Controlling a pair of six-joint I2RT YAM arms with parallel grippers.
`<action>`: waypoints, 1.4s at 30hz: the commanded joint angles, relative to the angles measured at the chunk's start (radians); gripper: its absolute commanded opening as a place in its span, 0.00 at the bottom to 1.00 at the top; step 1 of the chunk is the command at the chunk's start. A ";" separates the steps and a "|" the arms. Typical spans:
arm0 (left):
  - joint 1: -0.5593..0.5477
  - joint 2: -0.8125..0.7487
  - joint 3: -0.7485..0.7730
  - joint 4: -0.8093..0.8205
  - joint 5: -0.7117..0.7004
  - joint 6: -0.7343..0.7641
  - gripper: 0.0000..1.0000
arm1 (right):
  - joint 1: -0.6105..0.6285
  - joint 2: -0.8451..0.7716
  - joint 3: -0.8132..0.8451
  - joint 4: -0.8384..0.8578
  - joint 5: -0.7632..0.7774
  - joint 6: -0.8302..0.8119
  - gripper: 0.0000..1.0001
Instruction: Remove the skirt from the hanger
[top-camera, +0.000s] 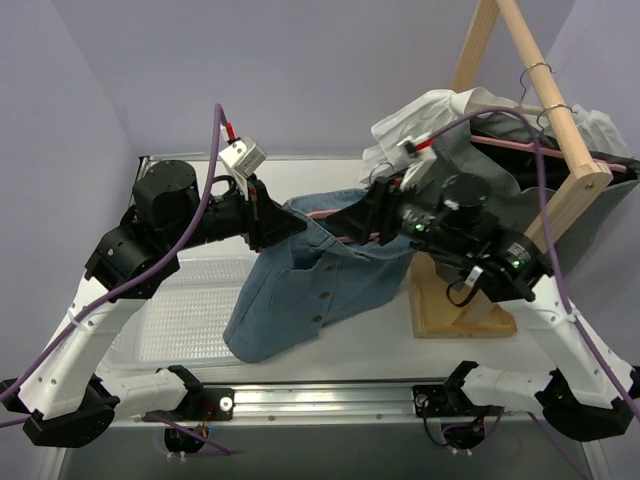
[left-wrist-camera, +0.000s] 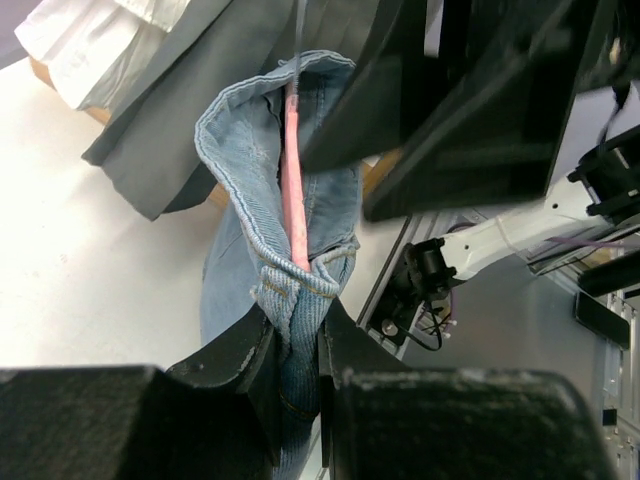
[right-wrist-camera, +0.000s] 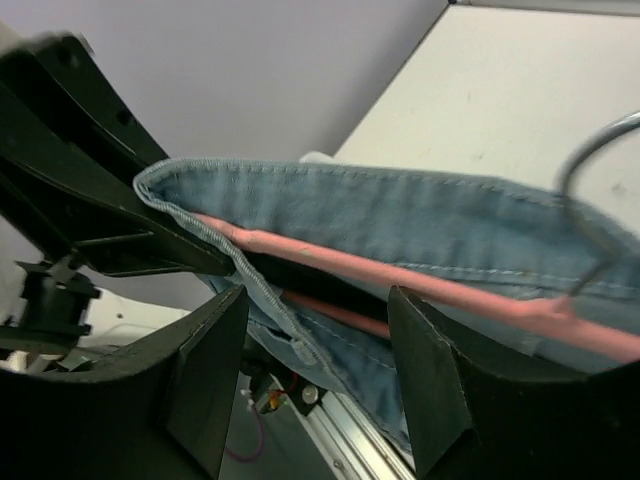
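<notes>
The blue denim skirt (top-camera: 305, 285) hangs from a pink hanger (top-camera: 322, 213) held in the air between my arms. My left gripper (top-camera: 272, 220) is shut on the left end of the skirt's waistband. In the left wrist view the denim (left-wrist-camera: 330, 190) is pinched between the left gripper's (left-wrist-camera: 297, 345) jaws, with the pink hanger (left-wrist-camera: 292, 180) running up inside the waistband. My right gripper (top-camera: 373, 208) is at the hanger's middle. In the right wrist view the right gripper (right-wrist-camera: 318, 355) is open, with the waistband (right-wrist-camera: 400, 205), the pink hanger bar (right-wrist-camera: 430, 285) and its wire hook (right-wrist-camera: 590, 165) just beyond the fingers.
A wooden rack (top-camera: 545, 95) stands at the right on a wooden base (top-camera: 450, 305), holding a white garment (top-camera: 425, 112) and a grey garment (top-camera: 485, 150) on hangers. A ribbed clear tray (top-camera: 185, 315) lies under the left arm.
</notes>
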 joint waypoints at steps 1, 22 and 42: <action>0.010 -0.027 0.062 0.077 -0.023 0.002 0.02 | 0.149 0.022 0.034 0.001 0.327 -0.070 0.54; 0.028 -0.099 0.073 -0.032 -0.021 0.037 0.02 | 0.188 -0.012 -0.018 0.013 0.519 -0.131 0.45; 0.030 -0.103 0.067 0.005 0.006 0.016 0.02 | 0.188 0.008 -0.086 0.099 0.545 -0.119 0.33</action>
